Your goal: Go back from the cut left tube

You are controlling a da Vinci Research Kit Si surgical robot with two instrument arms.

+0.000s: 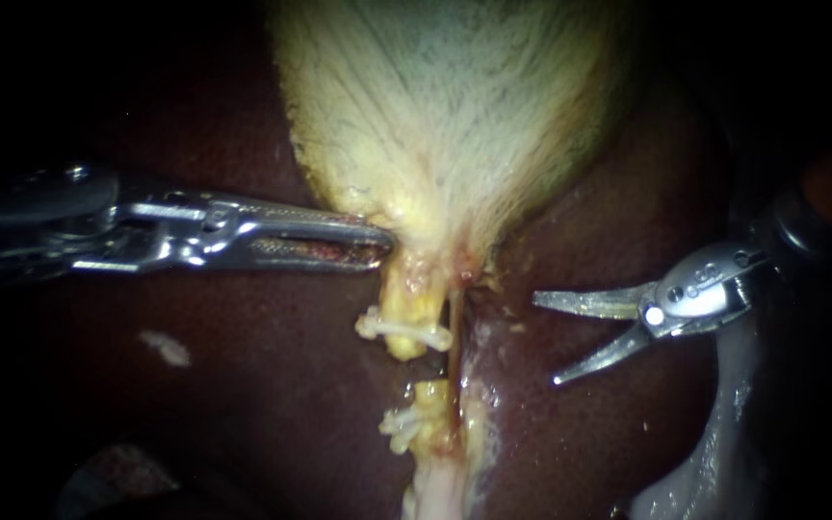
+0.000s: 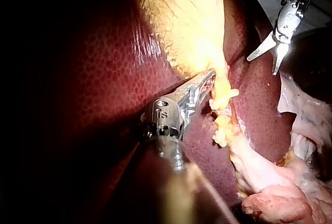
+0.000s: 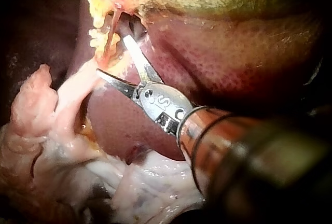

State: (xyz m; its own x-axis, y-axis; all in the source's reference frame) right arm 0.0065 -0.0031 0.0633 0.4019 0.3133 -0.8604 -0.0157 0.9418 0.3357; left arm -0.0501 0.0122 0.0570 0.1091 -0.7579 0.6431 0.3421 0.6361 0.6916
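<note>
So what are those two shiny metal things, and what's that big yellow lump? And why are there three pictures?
They are the two thin instruments of a surgical robot. One picture comes from a small camera close to the tissue. The other two come from cameras riding on each instrument's arm. The pale yellow lump is a pig's gallbladder, lying on the dark red liver. Below it runs a thin tube that is cut in two, with a white clip on the upper piece and a second clip on the lower. The left instrument seems to pinch the gallbladder's bottom edge in its jaws. The right instrument has two pointed blades, standing open and holding nothing, off to the side of the tube.
</note>
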